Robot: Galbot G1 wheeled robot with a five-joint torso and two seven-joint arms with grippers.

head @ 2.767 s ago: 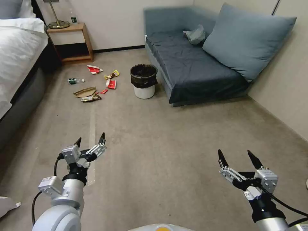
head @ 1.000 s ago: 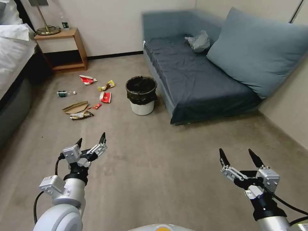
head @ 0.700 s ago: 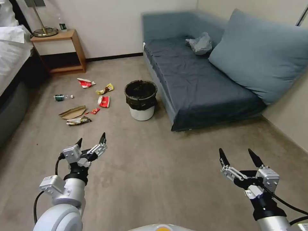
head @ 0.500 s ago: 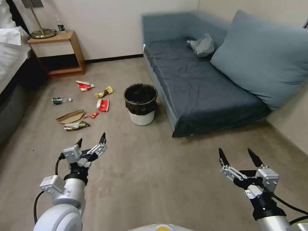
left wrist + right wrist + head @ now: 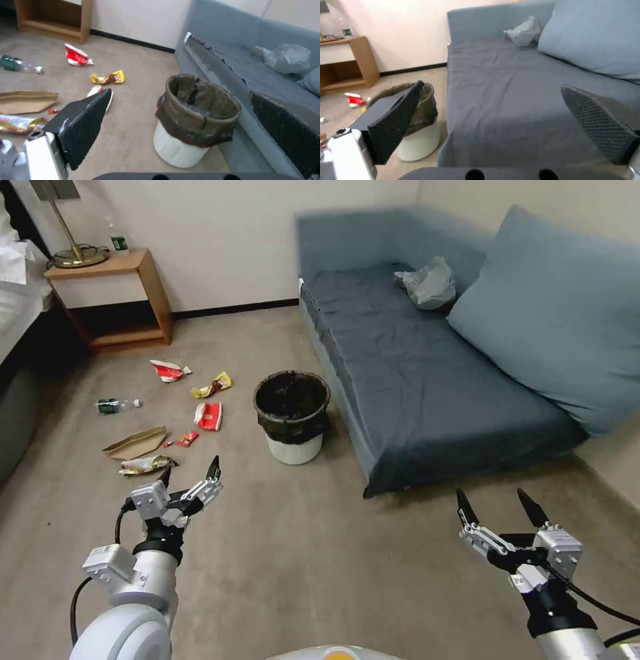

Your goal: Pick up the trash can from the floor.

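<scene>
A small round white plastic trash can (image 5: pixel 292 417) with a black bag liner stands upright on the beige-grey carpet floor (image 5: pixel 320 553), just beside the front edge of a blue-grey sofa (image 5: pixel 413 367). The left gripper (image 5: pixel 189 472) and right gripper (image 5: pixel 497 503) hover well short of it, fingers spread apart, holding nothing.

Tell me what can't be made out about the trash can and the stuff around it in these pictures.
- Trash can: in the right wrist view, a pad of the right tool covers part of it.
- Inside the can: the dark liner hides any contents in the head and left wrist views.
- Bottle on the floor: label too small to read in the head view.
- Grey plastic bag on the sofa: contents hidden by the bag itself.
</scene>
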